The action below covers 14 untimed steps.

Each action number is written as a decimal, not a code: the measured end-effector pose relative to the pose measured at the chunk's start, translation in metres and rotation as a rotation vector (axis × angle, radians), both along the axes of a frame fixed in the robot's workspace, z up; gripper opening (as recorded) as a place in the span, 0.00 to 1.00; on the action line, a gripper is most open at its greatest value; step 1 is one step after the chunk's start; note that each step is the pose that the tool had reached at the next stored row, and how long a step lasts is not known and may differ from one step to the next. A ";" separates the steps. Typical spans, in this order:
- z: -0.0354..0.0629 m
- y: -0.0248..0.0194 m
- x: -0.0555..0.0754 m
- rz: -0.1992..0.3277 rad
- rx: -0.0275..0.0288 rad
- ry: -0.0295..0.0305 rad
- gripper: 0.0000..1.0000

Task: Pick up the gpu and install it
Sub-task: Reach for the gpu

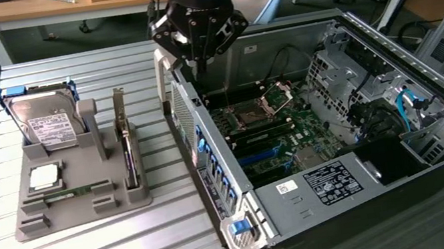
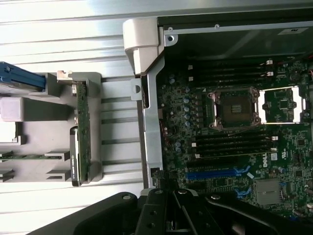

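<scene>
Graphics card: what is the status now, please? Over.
Hand shut, holding nothing, above the computer case wall. Graphics card upright in gray holder, not gripped. No obstacle seen.

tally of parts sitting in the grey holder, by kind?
hard drive: 1
gpu: 1
memory stick: 1
square silver chip: 1
Total: 4
</scene>
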<state>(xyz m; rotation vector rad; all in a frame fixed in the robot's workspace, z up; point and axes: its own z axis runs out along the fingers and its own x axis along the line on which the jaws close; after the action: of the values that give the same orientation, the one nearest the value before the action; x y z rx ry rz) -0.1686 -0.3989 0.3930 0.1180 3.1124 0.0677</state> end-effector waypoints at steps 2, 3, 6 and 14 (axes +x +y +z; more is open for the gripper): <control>0.0000 0.0000 0.000 0.000 0.0000 0.0000 0.10; 0.0000 0.0000 -0.001 0.000 0.0000 0.0000 0.10; 0.0000 0.0000 -0.001 0.000 0.0000 0.0000 0.10; 0.0000 0.0000 -0.003 0.000 -0.0001 0.0000 0.10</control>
<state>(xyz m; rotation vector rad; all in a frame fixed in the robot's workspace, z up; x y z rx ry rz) -0.1720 -0.3989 0.3930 0.1180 3.1125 0.0676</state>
